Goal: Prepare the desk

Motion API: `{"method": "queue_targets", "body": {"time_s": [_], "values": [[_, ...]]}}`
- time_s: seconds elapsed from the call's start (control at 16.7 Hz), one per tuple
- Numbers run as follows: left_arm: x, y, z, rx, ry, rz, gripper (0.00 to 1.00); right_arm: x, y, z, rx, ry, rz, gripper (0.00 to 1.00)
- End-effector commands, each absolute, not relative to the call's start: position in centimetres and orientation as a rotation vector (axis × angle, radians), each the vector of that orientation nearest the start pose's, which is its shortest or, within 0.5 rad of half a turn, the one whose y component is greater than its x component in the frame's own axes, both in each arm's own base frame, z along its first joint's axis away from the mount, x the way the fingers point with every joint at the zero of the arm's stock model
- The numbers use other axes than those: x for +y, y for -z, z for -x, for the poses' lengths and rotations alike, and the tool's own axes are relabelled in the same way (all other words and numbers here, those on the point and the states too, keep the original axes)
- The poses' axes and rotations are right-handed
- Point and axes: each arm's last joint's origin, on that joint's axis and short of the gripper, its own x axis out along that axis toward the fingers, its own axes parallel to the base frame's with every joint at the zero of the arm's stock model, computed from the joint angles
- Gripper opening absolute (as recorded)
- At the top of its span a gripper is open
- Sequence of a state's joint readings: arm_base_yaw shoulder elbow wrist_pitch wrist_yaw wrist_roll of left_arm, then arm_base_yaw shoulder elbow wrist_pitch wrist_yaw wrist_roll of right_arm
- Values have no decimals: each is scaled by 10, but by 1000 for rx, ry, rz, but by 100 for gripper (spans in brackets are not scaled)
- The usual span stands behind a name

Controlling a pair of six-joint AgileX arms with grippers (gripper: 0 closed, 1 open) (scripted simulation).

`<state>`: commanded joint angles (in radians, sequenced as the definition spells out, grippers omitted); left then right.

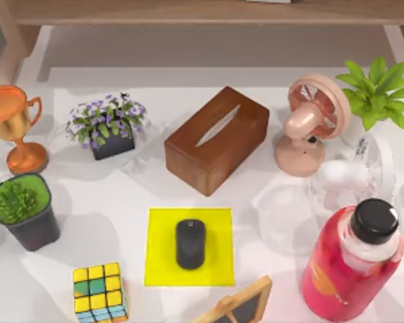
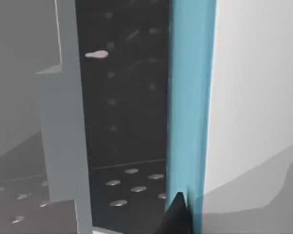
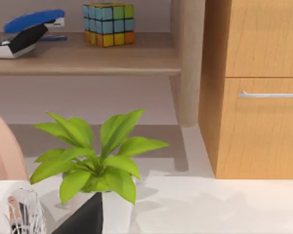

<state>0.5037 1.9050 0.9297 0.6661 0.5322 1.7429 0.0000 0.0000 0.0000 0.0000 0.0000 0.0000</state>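
Observation:
The desk [image 1: 121, 202] is a broad white tabletop crowded with objects. At its front middle a black mouse [image 1: 190, 243] lies on a yellow square mat [image 1: 158, 262]. Behind the mat a brown wooden tissue box [image 1: 215, 139] stands at an angle. A dark part of my left gripper [image 2: 178, 217] shows in the left wrist view, before a blue and grey upright edge. In the right wrist view a dark part of my right gripper [image 3: 83, 219] sits close to a leafy green plant [image 3: 95, 156] at the desk's back right.
Left side: orange trophy [image 1: 13, 124], purple flower pot [image 1: 108, 128], green plant in a dark pot [image 1: 21, 210], colour cube [image 1: 99, 291]. Right side: pink fan [image 1: 310, 124], white fan [image 1: 353, 176], red bottle [image 1: 353, 262]. A small framed board [image 1: 239, 306] is at the front. Wooden furniture [image 3: 263, 92] stands behind.

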Motion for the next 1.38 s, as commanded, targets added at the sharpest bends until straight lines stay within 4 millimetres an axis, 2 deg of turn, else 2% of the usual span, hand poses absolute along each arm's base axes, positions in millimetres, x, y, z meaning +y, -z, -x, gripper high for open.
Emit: {"method": "queue_targets", "body": {"time_s": [0.36,0.72,1.02,1.38], "values": [[178,-152,-347,183,224,-1568,0,-1,-160,-106,0,0,0,100],[177,-149,-374,178,223,-1570,0,-1,-160,-106,0,0,0,100],[176,-146,-377,179,229,-1567,0,-1,-160,-106,0,0,0,100],[176,-146,-377,179,229,-1567,45,-1,-160,-106,0,0,0,100]]}}
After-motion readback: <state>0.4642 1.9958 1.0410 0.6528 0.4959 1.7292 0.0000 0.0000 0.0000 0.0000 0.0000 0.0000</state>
